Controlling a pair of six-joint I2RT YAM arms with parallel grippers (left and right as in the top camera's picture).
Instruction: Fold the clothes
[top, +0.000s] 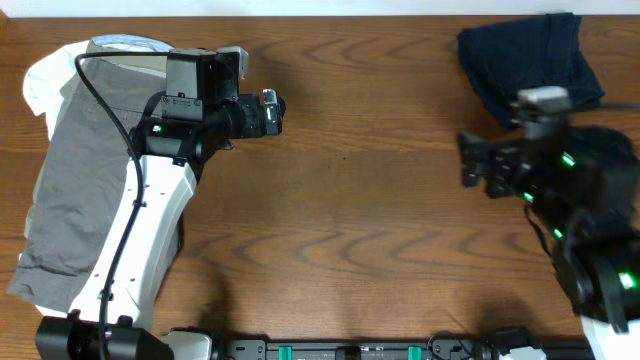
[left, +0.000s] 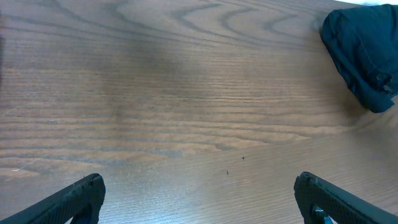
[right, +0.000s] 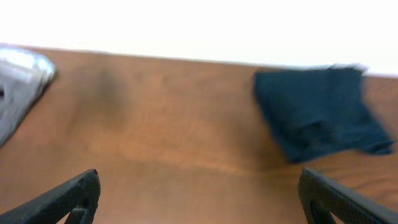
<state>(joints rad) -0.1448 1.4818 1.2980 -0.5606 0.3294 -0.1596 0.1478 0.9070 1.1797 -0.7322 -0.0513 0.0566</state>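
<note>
The clothes, a pair of dark navy-blue shorts (top: 528, 55), lie bunched in a compact heap at the table's back right corner. They also show at the top right of the left wrist view as navy shorts (left: 365, 55) and at the right of the right wrist view as navy shorts (right: 318, 113). My left gripper (top: 279, 112) hovers over bare wood left of centre, pointing right, open and empty (left: 199, 200). My right gripper (top: 467, 160) sits just in front and left of the shorts, pointing left, open with nothing between its fingers (right: 199, 199).
Grey shorts (top: 80, 170) lie spread along the left edge over a white garment (top: 42, 80), partly under the left arm. The grey fabric (right: 15, 81) also shows at the left of the right wrist view. Bare wooden table (top: 370, 200) lies between the arms.
</note>
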